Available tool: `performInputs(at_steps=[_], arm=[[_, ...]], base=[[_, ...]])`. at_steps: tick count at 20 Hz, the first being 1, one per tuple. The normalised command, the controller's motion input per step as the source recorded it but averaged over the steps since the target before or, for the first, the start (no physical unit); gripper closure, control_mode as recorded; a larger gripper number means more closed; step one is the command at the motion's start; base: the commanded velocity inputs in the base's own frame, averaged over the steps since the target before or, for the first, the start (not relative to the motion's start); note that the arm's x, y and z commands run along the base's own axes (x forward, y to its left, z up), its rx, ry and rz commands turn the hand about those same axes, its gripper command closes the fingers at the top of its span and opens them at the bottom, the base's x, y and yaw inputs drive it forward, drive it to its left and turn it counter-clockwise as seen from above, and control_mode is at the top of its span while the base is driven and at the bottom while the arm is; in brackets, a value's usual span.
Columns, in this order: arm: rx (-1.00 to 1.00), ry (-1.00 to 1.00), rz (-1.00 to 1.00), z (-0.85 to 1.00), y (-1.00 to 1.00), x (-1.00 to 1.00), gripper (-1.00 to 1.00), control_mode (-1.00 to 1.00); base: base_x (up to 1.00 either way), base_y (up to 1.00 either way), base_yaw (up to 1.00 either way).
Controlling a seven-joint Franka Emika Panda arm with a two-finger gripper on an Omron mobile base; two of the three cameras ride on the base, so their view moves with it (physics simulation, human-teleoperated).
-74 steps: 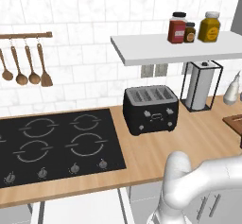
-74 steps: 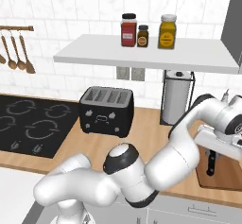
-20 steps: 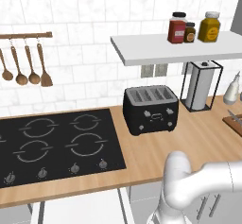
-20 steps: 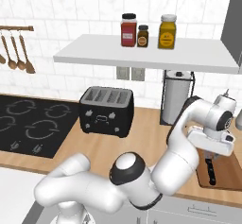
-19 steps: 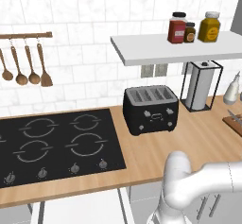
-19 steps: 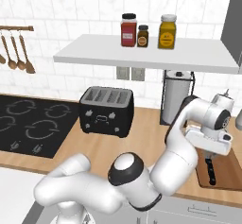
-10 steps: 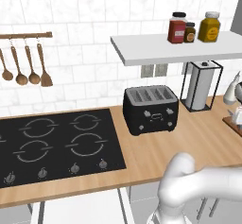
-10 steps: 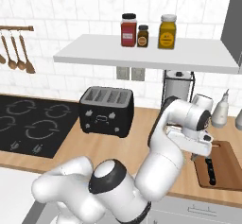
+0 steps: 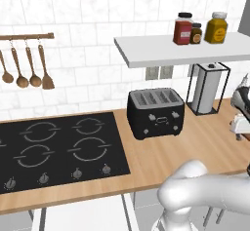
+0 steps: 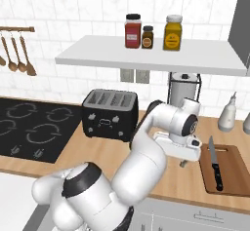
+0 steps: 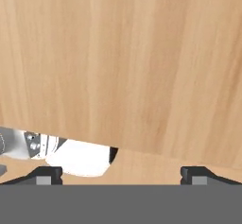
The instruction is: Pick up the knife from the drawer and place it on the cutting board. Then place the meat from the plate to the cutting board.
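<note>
The knife [image 10: 215, 168], black handle toward the front edge and silver blade pointing back, lies flat on the reddish-brown cutting board [image 10: 233, 168] at the counter's right end. My gripper [image 10: 183, 163] hangs over bare wooden counter just left of the board, clear of the knife. It also shows at the right edge of the left base view as the gripper [image 9: 239, 134]. In the hand view the gripper [image 11: 121, 173] is open, its fingertips [image 11: 46, 174] far apart with nothing between them, above plain wood. The plate and the meat are out of view. A white surface below the counter's front edge may be the drawer [image 9: 83, 216].
A black toaster [image 10: 108, 114] stands left of my arm. Behind the hand are a paper-towel holder [image 10: 183, 91] and a soap bottle [image 10: 228, 113]. A wall shelf [image 10: 146, 55] with three jars hangs overhead. The black hob [image 9: 58, 147] lies far left under hanging wooden spoons [image 9: 27, 67].
The gripper has lifted off the cutting board and swung left over bare counter. The knife stays lying on the board, released.
</note>
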Motion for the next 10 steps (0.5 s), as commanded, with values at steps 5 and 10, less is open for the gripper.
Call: performInputs(at_steps=[5, 10], arm=[[0.02, -0.03, 0.0, 0.37, 0.44, 0.18, -1.0, -1.0], [0.13, -0.05, 0.01, 0.7, 0.36, 0.11, -1.0, -1.0]], base=[[0.0, 0.0, 0.0], [0.0, 0.0, 0.0]])
